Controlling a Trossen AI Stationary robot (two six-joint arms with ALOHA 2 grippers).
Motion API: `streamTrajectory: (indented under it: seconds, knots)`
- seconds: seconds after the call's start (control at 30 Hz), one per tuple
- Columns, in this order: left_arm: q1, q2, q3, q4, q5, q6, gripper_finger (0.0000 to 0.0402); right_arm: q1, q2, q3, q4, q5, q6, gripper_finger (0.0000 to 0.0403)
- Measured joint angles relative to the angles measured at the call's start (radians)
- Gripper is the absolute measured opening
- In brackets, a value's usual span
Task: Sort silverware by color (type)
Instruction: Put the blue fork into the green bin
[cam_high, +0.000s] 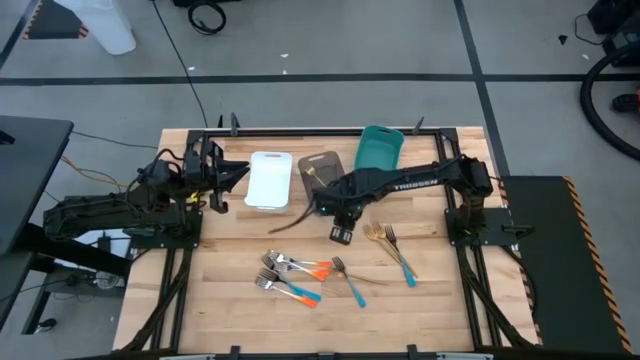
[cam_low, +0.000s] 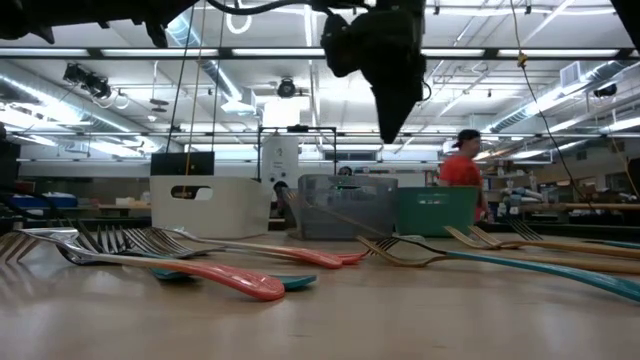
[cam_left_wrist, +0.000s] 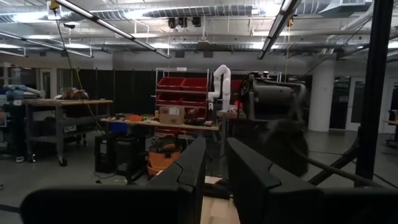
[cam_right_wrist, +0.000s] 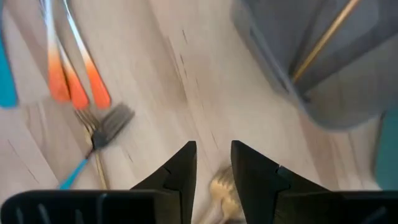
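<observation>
High view: right end effector (cam_high: 342, 234) above table (cam_high: 240, 320), near gold fork (cam_high: 376, 234).

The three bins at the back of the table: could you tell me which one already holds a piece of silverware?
The grey bin, the middle one, holds a gold utensil; nothing shows inside the white bin or the teal bin.

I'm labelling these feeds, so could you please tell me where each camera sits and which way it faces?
High: overhead, straight down; both arms, bins.
Low: table height, level across silverware; an arm hangs above.
Left wrist: looks into the room past the left gripper.
Right wrist: looks down past the right gripper.
Shared: grey bin in high, right wrist.
</observation>
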Motion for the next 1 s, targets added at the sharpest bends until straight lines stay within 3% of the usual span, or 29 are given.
streamTrajectory:
  seconds: [0.13, 0.3, 0.47, 0.63, 1.0]
  knots:
    - [-0.001, 0.007, 0.0, 0.0, 0.0, -0.01, 0.007, 0.042, 0.0, 0.0, -0.069, 0.027, 0.037, 0.011]
    - [-0.001, 0.052, 0.001, -0.01, 0.0, -0.019, 0.007, 0.107, -0.001, -0.022, -0.118, 0.146, 0.057, 0.0109]
    - [-0.001, 0.118, 0.069, -0.103, 0.0, -0.027, 0.007, 0.137, -0.001, -0.086, -0.138, 0.094, 0.103, 0.0097]
    - [-0.001, 0.17, 0.09, -0.126, 0.0, -0.011, 0.007, 0.164, -0.023, -0.137, -0.183, 0.115, 0.17, 0.0081]
    - [-0.001, 0.177, 0.09, -0.096, 0.0, -0.011, 0.007, 0.214, -0.239, -0.403, -0.109, 0.079, 0.382, 0.0066]
